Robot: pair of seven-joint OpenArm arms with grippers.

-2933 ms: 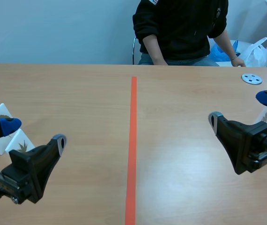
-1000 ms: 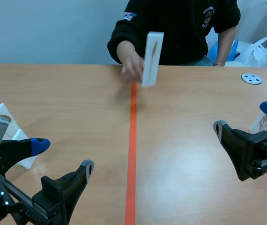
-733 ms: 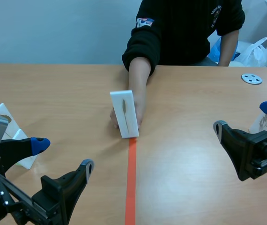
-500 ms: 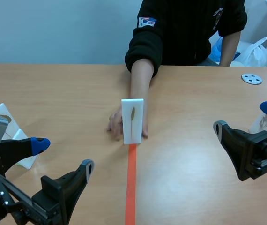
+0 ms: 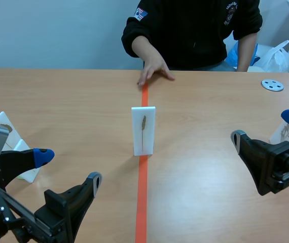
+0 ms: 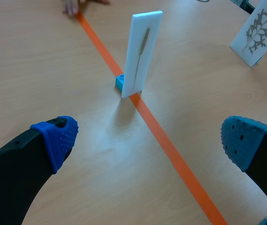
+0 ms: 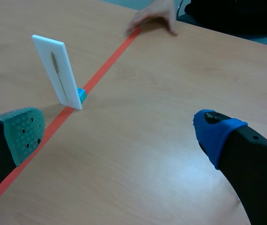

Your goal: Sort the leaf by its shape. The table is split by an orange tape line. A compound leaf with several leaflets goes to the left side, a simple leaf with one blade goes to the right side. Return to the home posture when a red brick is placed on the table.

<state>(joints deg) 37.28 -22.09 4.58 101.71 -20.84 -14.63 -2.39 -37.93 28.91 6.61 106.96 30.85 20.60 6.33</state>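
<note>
**Standing upright: white card with one slender leaf (image 5: 143, 130)**

It sits on the orange tape line (image 5: 141, 202), centre frame. Left fingers (image 5: 43, 156), lower left, and right fingers (image 5: 251, 152), lower right, spread wide, gripping nothing.

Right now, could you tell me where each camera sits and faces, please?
Scene view: behind, between left claw and right claw (both visible), facing the person.
Left wrist view: above the left claw, facing the leaf card; own open fingers show.
Right wrist view: likewise, right claw.
All share the leaf card on the tape line.
</note>
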